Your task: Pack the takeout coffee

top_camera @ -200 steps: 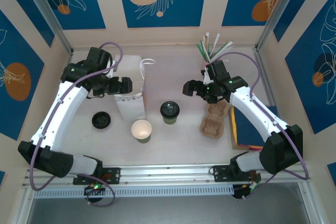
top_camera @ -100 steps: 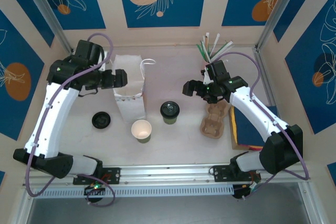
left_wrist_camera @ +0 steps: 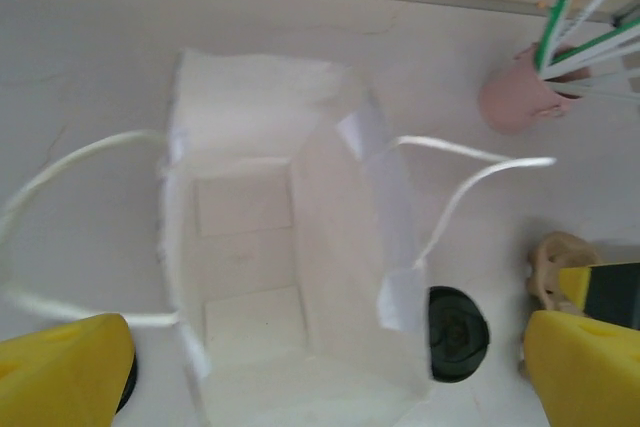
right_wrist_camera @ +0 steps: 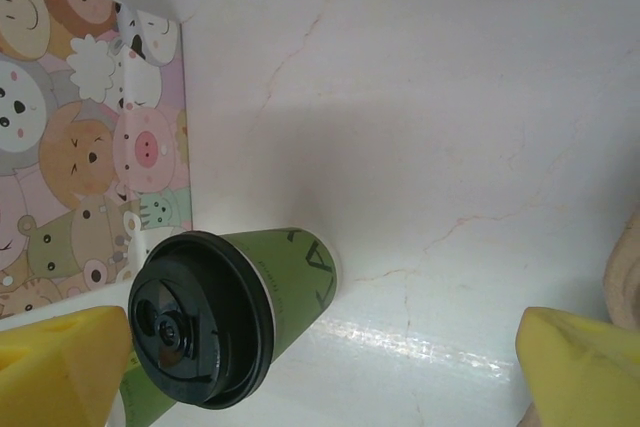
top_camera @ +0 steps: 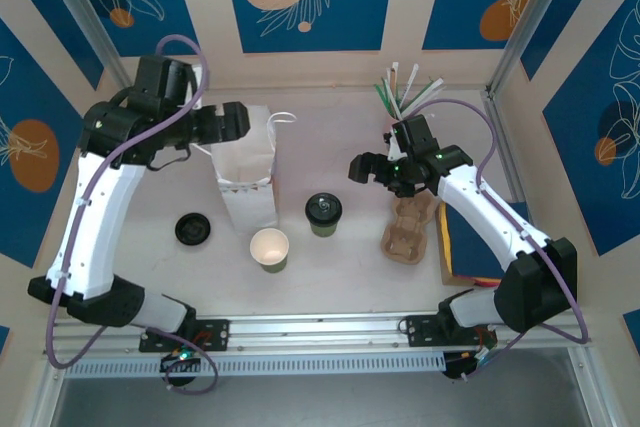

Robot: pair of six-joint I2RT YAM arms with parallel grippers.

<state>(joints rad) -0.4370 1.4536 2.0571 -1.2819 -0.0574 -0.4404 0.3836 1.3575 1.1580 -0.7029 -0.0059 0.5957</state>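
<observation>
Your left gripper point(top_camera: 236, 120) hangs above the far end of the bag point(top_camera: 247, 183), fingers spread wide with nothing between them. Toward the left edge of the table point(top_camera: 330, 272) lies a loose black lid point(top_camera: 192, 228) (in the left wrist view a yellow fingertip point(left_wrist_camera: 60, 372) covers most of it). The bag stands open and looks blurred in that view. The right wrist view shows its side printed with cartoon pigs, bears and sheep. Just in front of it sits an open green cup point(top_camera: 269, 248). The takeout coffee point(top_camera: 323, 213) stands upright mid-table, just right of the bag, lid on. A dark mark on its wall curves out of sight, so you cannot read it. Your right gripper point(top_camera: 358, 167) hovers right of the coffee, fingers wide, holding nothing. A cardboard cup carrier point(top_camera: 408, 232) lies partly covered under that arm, and straws point(top_camera: 405, 95) stand near the far right corner.
</observation>
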